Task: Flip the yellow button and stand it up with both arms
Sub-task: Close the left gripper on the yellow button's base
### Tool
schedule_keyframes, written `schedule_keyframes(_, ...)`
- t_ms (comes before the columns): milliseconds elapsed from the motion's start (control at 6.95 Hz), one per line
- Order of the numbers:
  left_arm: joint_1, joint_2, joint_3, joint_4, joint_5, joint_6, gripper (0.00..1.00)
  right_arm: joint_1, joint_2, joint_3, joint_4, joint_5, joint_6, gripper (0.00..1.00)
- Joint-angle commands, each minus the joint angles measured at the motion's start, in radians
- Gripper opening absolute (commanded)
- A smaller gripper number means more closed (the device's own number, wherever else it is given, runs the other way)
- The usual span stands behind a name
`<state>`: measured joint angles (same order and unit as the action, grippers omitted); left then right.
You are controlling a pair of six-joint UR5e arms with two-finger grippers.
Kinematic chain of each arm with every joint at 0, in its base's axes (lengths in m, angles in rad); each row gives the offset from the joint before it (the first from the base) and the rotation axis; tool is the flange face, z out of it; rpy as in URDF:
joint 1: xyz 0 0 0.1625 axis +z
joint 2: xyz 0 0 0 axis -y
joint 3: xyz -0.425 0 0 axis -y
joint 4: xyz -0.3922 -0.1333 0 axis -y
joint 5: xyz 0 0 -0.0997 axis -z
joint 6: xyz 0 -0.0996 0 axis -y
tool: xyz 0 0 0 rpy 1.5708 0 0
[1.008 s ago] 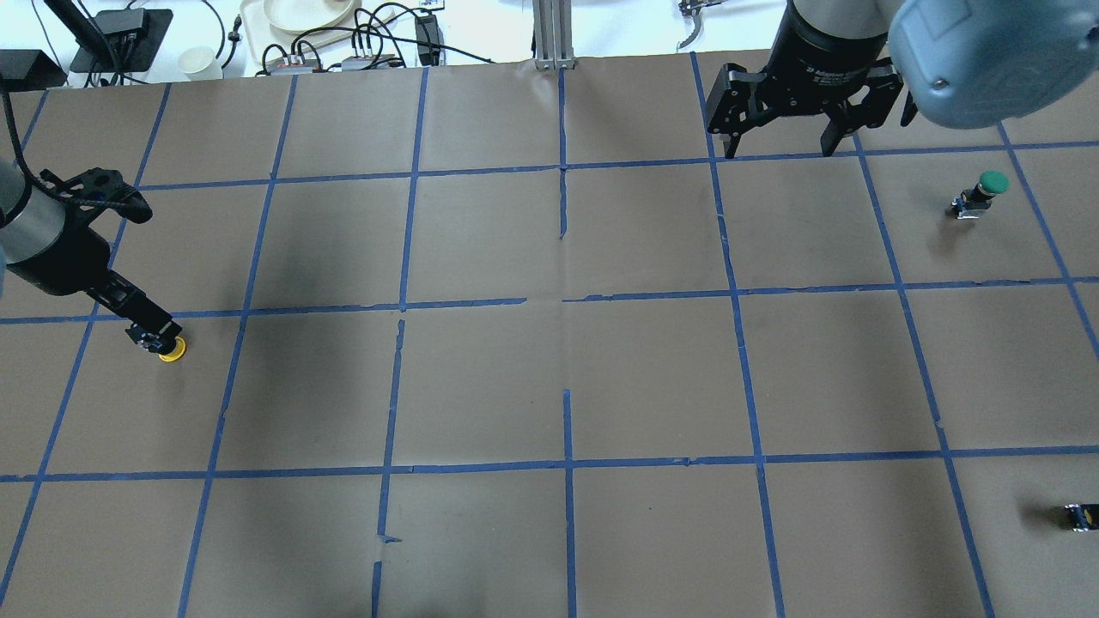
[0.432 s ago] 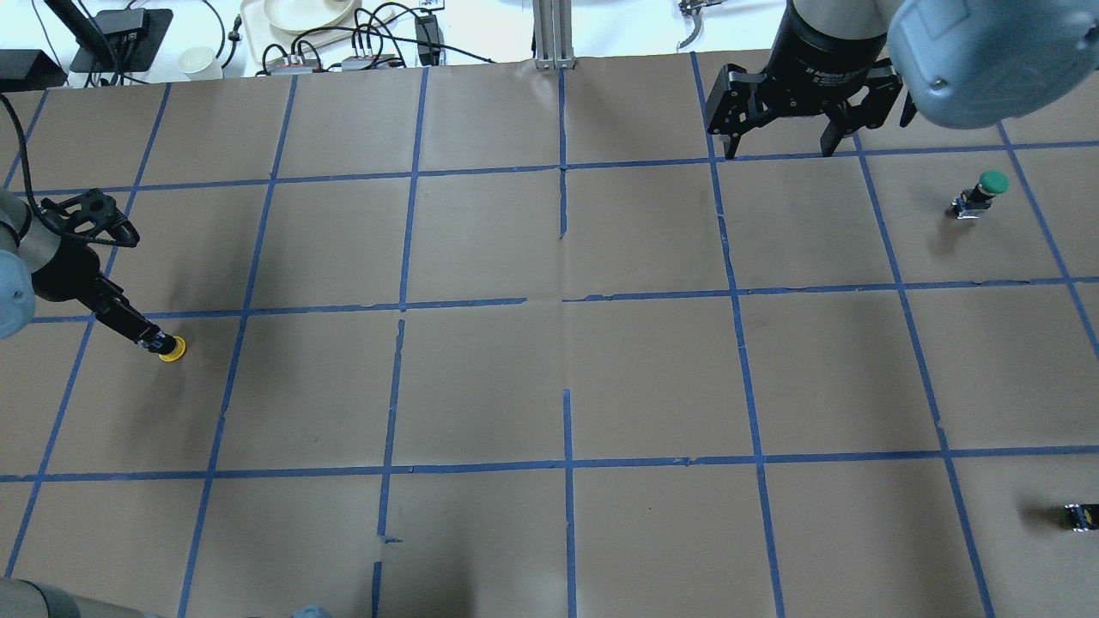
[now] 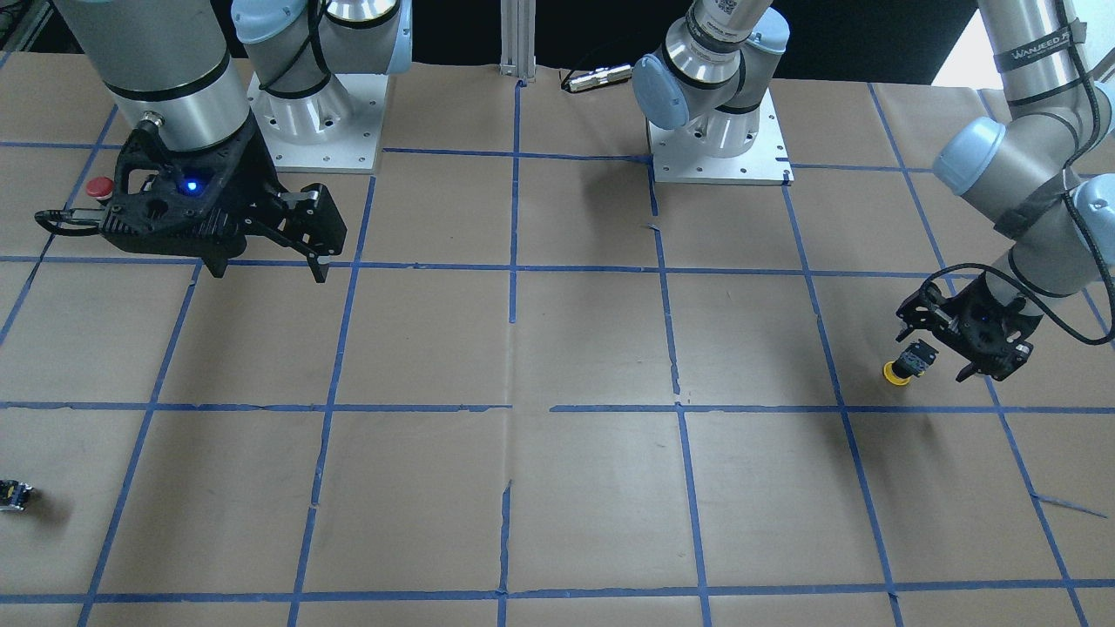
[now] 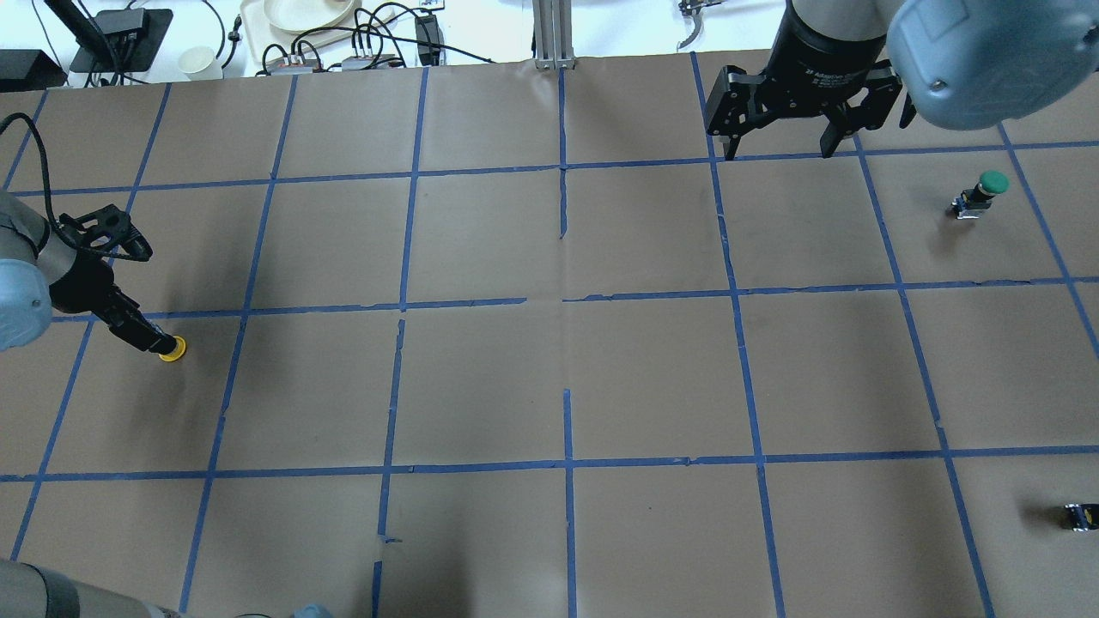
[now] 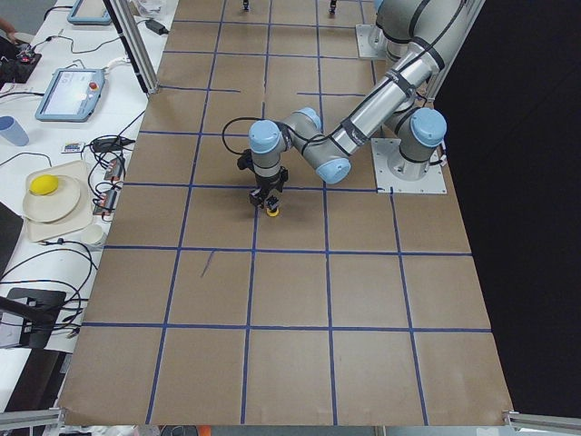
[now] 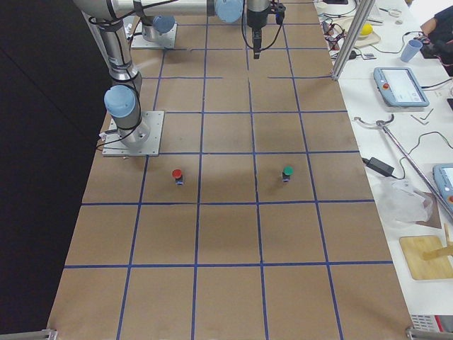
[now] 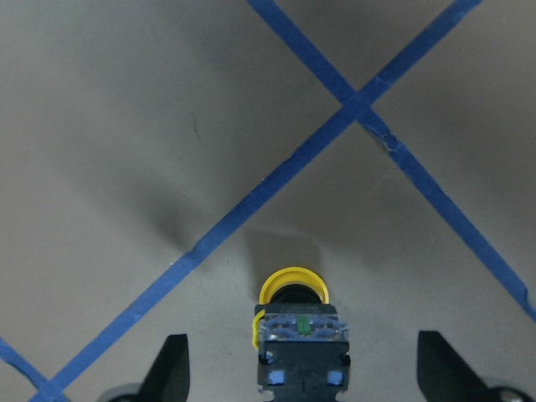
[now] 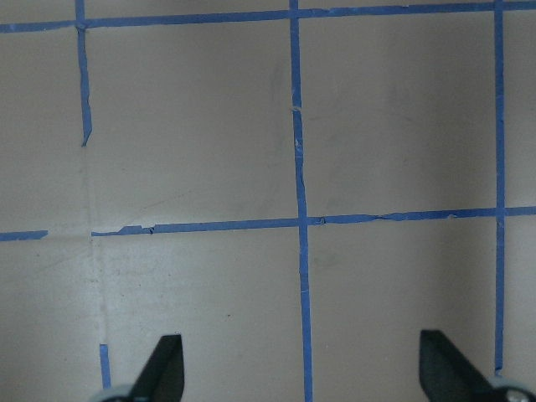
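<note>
The yellow button rests on the brown paper at the table's left, cap down and black body up. It also shows in the front view, the left side view and the left wrist view. My left gripper is open around it. In the left wrist view its fingers stand wide on either side of the button's body and clear of it. My right gripper is open and empty above the far right of the table, also seen in the front view.
A green-capped button stands at the right. A red-capped button sits behind the right gripper in the front view. That button stands at the near right edge. Cables and dishes lie beyond the table's far edge.
My left wrist has turned and its forearm has come down and further into view. The yellow button has stayed at the same spot. The right arm has not moved.
</note>
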<state>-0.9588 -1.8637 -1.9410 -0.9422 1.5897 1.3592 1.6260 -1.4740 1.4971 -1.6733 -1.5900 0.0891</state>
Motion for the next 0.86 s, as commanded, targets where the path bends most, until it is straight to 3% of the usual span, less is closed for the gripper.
schedule_keyframes(0,0.000,-0.011,-0.003,-0.001,0.019,0.006,0.58,0.000,0.000,0.002,0.001,-0.001,0.000,1.00)
schedule_keyframes(144,0.000,-0.011,-0.003,0.000,0.047,0.006,0.33,0.000,0.000,0.002,0.001,-0.001,0.000,1.00)
schedule_keyframes(432,0.000,-0.002,0.019,-0.013,0.058,0.008,0.03,-0.001,0.001,0.003,0.000,0.001,0.000,1.00)
schedule_keyframes(576,-0.018,0.018,0.027,-0.036,0.041,-0.002,0.02,0.000,0.000,0.005,0.000,0.004,0.001,1.00)
schedule_keyframes(720,-0.024,0.074,0.059,-0.182,-0.052,-0.021,0.02,0.000,0.000,0.009,0.000,0.004,0.001,1.00)
